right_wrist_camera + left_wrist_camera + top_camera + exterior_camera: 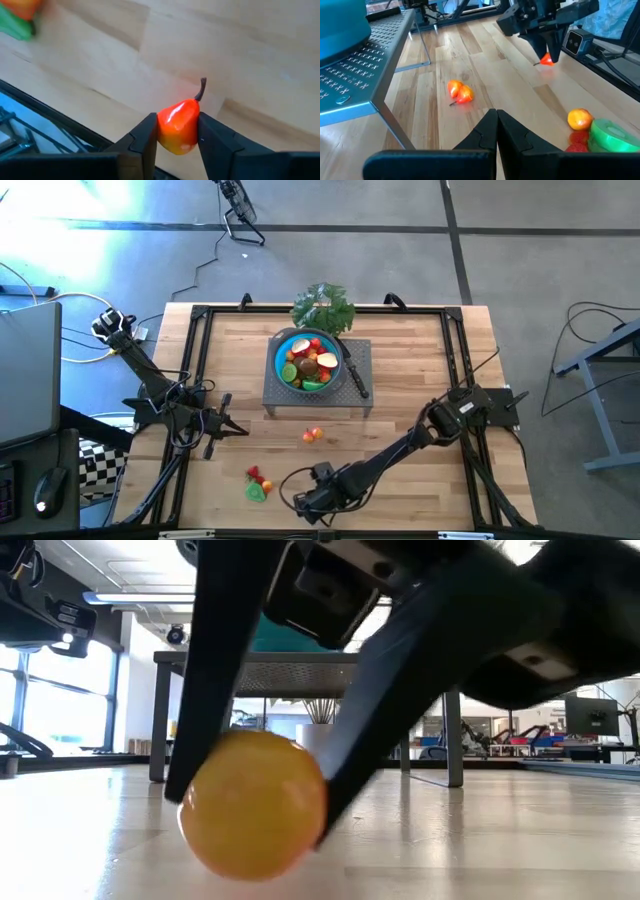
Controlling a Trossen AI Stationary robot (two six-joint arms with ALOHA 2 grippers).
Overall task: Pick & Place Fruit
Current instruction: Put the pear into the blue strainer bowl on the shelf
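Right gripper (177, 137) sat low at bottom centre of the high view, near the table's (420, 380) front edge. Its fingers (142, 137) were narrowed on a small red-orange pear (179, 126), one on each flank, touching. Pear stood between them, stem pointing away from the wrist, long axis running along the fingers; grip looked done, so the coming move was likely a lift and carry to the bowl (280, 355), upper centre of the high view, on a grey rack (362, 395).

Left gripper (496, 131) waited at left of the high view, fingers fully shut, nothing held. Right arm was plainly the nearer one.

Other fruit loose on the table: a peach-like pair (313, 435) at centre, and a green slice with red and orange bits (258, 483) at lower left of centre. Bowl already held several pieces.

Surface was light wood planks, smooth. Room beyond: grey floor, cables, desks; too far to say more.
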